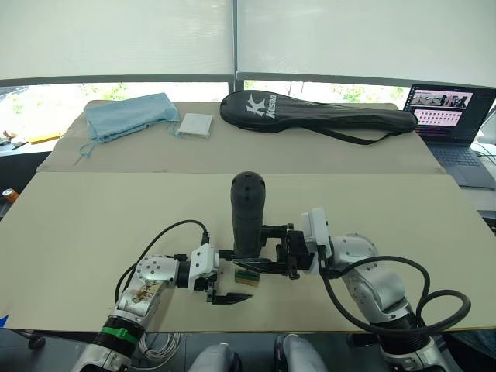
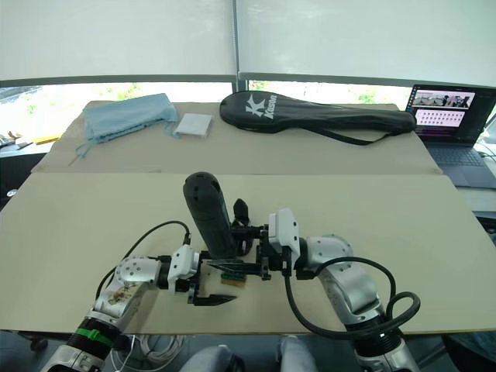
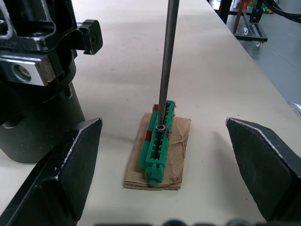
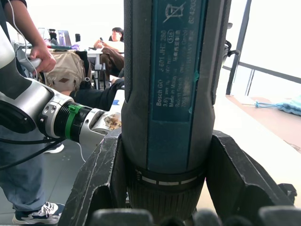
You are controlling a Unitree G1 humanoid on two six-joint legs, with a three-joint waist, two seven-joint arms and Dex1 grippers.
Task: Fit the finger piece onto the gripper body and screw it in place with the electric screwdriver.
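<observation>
Silver jointed arms were looped by black cables; a green band ringed the left forearm [image 1: 116,333]; white-bodied grippers carried black fingers.

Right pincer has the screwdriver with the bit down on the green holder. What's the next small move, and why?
Probably press the electric screwdriver straight down a touch to seat the bit, then lift. In the left wrist view the bit stands upright with its tip in the green block on the tan card, while the left pincer is open around it and the right pincer clamps the tool.
</observation>
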